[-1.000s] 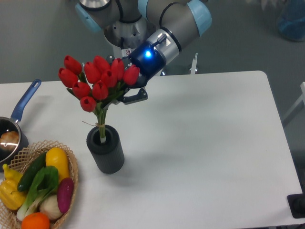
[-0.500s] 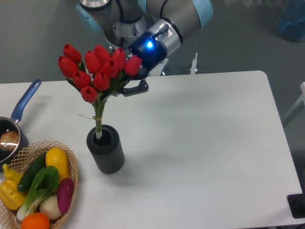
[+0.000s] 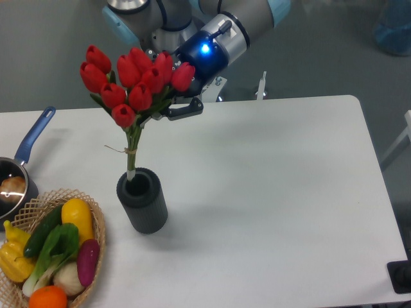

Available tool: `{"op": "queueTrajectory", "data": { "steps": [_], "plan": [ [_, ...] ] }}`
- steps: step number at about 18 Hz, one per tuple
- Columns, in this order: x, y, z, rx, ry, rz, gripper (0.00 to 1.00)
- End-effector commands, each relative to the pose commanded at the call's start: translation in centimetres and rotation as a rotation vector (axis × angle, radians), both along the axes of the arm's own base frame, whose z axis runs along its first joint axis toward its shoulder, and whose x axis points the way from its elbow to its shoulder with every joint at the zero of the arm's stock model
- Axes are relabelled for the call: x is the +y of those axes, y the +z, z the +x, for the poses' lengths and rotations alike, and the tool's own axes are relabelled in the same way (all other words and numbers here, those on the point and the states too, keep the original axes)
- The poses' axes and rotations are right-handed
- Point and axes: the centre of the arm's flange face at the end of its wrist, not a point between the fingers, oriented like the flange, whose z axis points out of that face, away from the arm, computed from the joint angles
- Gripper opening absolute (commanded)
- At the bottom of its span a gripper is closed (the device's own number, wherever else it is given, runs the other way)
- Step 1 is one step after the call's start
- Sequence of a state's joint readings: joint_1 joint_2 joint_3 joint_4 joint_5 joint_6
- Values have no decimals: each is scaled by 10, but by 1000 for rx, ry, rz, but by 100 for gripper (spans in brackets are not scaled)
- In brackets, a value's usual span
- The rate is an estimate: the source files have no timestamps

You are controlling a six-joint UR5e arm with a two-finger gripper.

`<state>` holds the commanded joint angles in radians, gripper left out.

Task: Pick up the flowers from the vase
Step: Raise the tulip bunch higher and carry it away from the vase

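Observation:
The flowers point(image 3: 131, 83), a bunch of red tulips with green leaves and stems tied with thin string, are held upright above the vase point(image 3: 142, 199). The vase is a short dark grey ribbed cylinder on the white table. The stem ends just reach the vase's mouth. My gripper point(image 3: 168, 106) is shut on the flowers just below the blooms, from the right side. Its fingers are partly hidden by the leaves.
A wicker basket point(image 3: 96, 256) of colourful vegetables sits at the front left, close to the vase. A blue-handled saucepan point(image 3: 19, 168) stands at the left edge. The table point(image 3: 276, 192) stretches to the right.
The gripper has risen with the flowers. The stems have slid up out of the vase until only their tips are at its mouth.

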<state>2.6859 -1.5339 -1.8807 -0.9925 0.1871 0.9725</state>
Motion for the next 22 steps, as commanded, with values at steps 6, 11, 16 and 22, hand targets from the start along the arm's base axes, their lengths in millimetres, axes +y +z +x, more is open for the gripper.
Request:
{"op": "queueTrajectory", "data": {
  "steps": [6, 11, 16, 22],
  "plan": [
    [-17, 19, -32, 58, 62, 16, 34],
    [-16, 15, -51, 105, 65, 31, 34],
    [-12, 0, -63, 159, 50, 50, 34],
    [-18, -4, -73, 160, 67, 48, 34]
  ]
}}
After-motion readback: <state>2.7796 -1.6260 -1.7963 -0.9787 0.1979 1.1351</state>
